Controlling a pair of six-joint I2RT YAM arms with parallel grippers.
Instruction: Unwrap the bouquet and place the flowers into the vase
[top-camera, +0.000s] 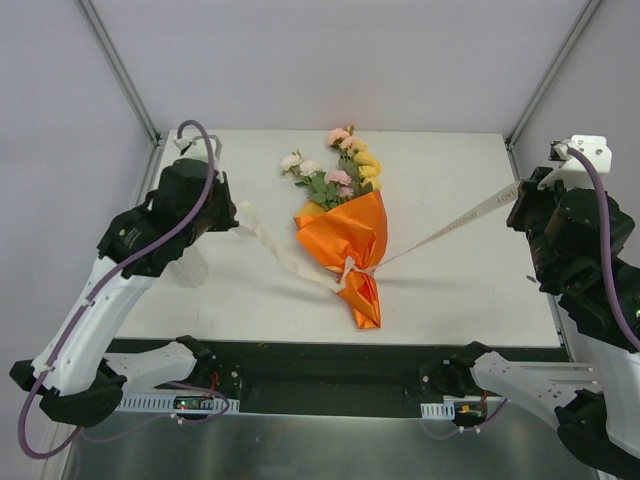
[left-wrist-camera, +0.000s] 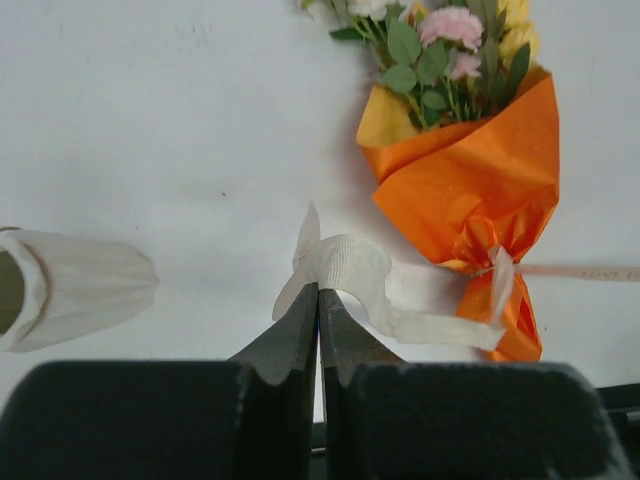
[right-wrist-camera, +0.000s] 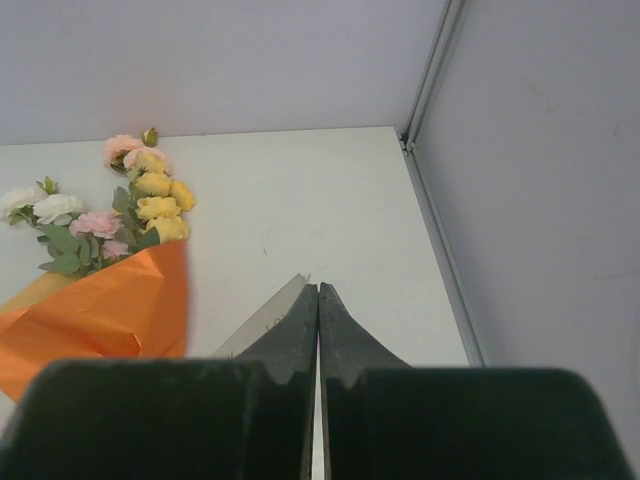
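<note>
Lying in the middle of the top view on the white table (top-camera: 450, 290), the bouquet (top-camera: 345, 235) points its narrow orange tail toward the lower edge and its flowers (top-camera: 338, 165) toward the top centre. A cream ribbon (top-camera: 255, 225) is knotted round the neck of the cone. One strand trails off to the left gripper (top-camera: 232, 215) at the left of the frame, and the other runs taut up to the right gripper (top-camera: 522, 200) at the right edge. The fingertips are too small here to read. The vase (top-camera: 190, 268), whitish and see-through, sits at the left of the frame, partly under the left arm.

In the left wrist view, the left gripper (left-wrist-camera: 318, 292) at lower centre has its fingers pressed together, pinching a looped end of the ribbon (left-wrist-camera: 352, 265). From there the ribbon winds rightward to the knot on the bouquet (left-wrist-camera: 470, 180), which fills the upper right, with leaves and pink blooms at the top edge. The vase (left-wrist-camera: 85, 285) shows at the left edge, well apart from the bouquet.

In the right wrist view, the right gripper (right-wrist-camera: 318, 292) at lower centre is clamped on a flat strand of the ribbon (right-wrist-camera: 262, 322), which emerges just left of the tips. The bouquet (right-wrist-camera: 100, 305) lies at the left edge, its pink, yellow and white flowers (right-wrist-camera: 140, 195) in the upper left. A grey wall (right-wrist-camera: 540, 200) fills the right side
</note>
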